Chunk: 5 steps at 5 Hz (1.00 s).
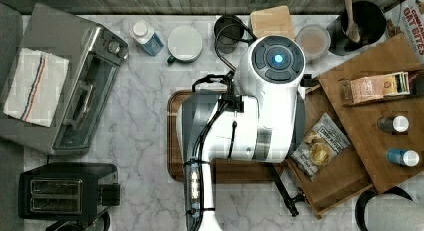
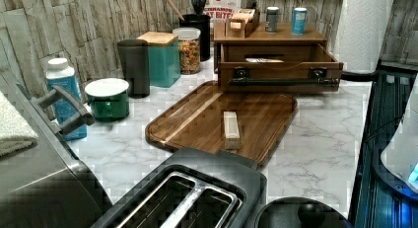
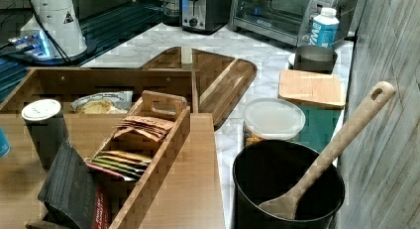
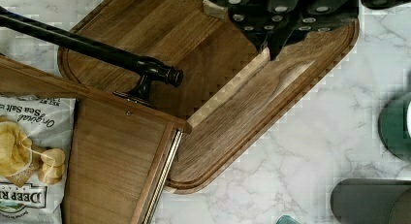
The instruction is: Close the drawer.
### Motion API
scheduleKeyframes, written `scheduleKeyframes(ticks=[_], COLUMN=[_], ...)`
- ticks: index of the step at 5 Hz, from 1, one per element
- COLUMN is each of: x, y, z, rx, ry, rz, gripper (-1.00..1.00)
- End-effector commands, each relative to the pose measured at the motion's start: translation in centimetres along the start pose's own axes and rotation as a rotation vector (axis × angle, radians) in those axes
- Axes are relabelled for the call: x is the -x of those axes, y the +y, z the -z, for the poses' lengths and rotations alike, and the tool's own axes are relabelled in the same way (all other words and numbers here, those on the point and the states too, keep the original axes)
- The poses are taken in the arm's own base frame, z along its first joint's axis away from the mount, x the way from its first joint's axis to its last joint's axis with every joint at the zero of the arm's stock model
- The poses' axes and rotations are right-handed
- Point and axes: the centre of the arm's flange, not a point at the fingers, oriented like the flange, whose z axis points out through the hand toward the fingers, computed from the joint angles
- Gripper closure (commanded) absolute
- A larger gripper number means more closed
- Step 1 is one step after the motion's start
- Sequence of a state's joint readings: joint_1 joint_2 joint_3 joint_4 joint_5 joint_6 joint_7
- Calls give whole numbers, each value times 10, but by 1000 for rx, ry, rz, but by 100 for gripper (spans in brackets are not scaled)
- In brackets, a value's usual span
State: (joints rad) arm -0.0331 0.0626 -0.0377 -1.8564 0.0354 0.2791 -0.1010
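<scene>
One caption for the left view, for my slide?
Open drawer holding a chip bag, behind a wooden tray.

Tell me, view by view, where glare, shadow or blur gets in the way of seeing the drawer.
Top view: the arm's solid white body hides much of the tray; the drawer stays clear. Left view: even light, the drawer interior shaded, a bright streak on the tray. Right view: blue glow at the arm's base, the drawer readable. Wrist view: the hand dark, the handle sharp.
</scene>
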Motion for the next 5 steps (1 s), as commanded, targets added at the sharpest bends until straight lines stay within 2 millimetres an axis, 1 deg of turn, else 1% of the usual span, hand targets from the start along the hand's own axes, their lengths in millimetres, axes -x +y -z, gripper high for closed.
scheduleKeyframes(ticks=[1, 2, 3, 4, 5], x=[-1, 21, 38, 52, 66], y=[0, 1, -4, -8, -4], z=[-4, -27, -45, -64, -81], rx=[3, -23, -32, -47, -59], ry=[-6, 60, 68, 73, 100], rz=[-1, 127, 294, 396, 489], gripper=[100, 100, 100, 100, 100])
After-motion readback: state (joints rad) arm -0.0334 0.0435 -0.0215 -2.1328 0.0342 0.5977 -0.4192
